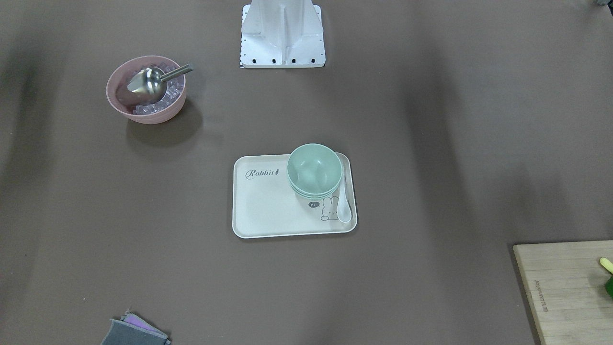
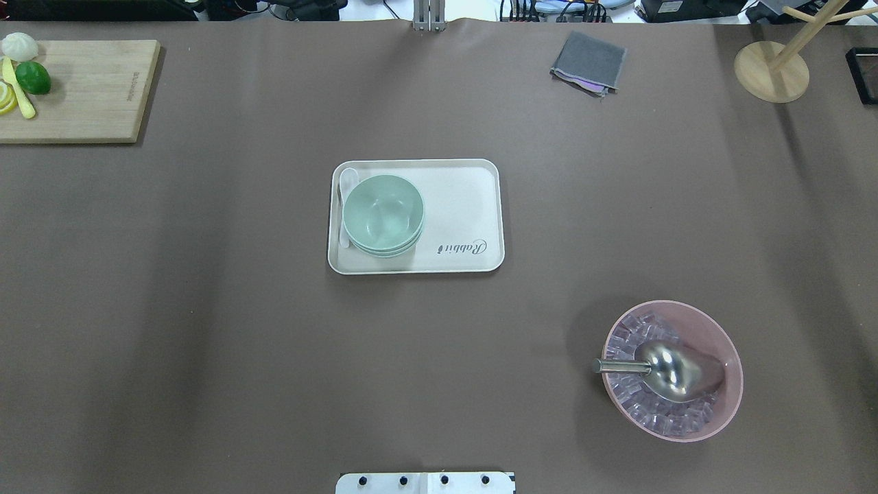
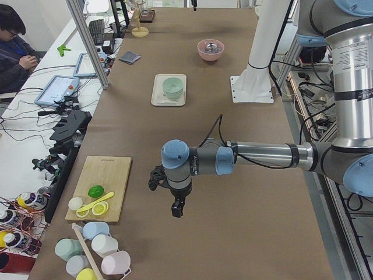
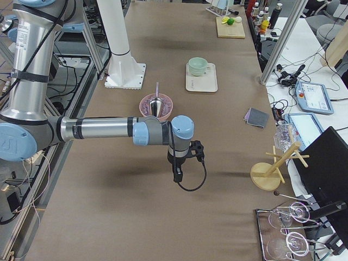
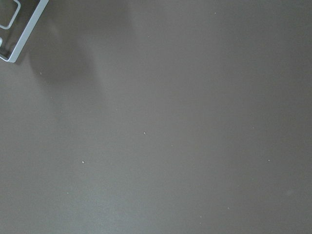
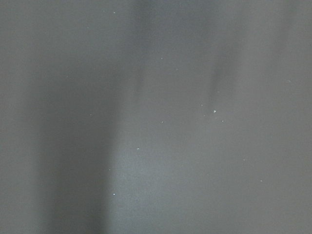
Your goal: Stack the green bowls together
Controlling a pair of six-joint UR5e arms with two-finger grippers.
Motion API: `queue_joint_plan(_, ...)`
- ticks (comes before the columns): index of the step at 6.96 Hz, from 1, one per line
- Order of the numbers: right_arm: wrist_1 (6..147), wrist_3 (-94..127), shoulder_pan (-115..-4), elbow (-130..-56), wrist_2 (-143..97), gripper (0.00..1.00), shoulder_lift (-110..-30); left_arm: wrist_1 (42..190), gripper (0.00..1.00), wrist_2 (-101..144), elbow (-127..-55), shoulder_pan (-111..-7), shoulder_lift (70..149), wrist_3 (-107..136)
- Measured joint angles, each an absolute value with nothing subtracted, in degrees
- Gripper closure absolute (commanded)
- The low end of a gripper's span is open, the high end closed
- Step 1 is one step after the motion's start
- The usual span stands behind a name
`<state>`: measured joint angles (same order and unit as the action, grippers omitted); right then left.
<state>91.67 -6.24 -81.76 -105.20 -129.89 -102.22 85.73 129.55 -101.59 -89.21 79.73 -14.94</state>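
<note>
The green bowls [image 1: 314,170] sit nested in one stack on the cream tray [image 1: 268,211], at its right end in the front view; the stack also shows in the overhead view [image 2: 383,214] and far off in both side views [image 3: 172,87] [image 4: 198,66]. A white spoon [image 1: 344,203] lies beside the stack on the tray. My left gripper [image 3: 176,209] hangs over bare table near the cutting board, far from the bowls. My right gripper [image 4: 176,175] hangs over bare table beyond the pink bowl. Both show only in side views, so I cannot tell if they are open or shut.
A pink bowl [image 2: 675,374] holds ice cubes and a metal scoop [image 2: 662,369]. A wooden cutting board [image 2: 89,92] carries a lime and lemon pieces. A grey cloth [image 2: 588,62] and a wooden rack base [image 2: 771,71] lie at the far edge. Both wrist views show brown table, the left one also the edge of a frame in its corner.
</note>
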Motion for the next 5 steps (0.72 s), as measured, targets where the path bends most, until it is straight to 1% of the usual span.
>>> queue_joint_plan(5,91.54,-6.24,-81.62,-105.29,-130.59,0.0,-102.14,85.78,0.01,129.53,-101.69,-89.21,79.79,-14.94)
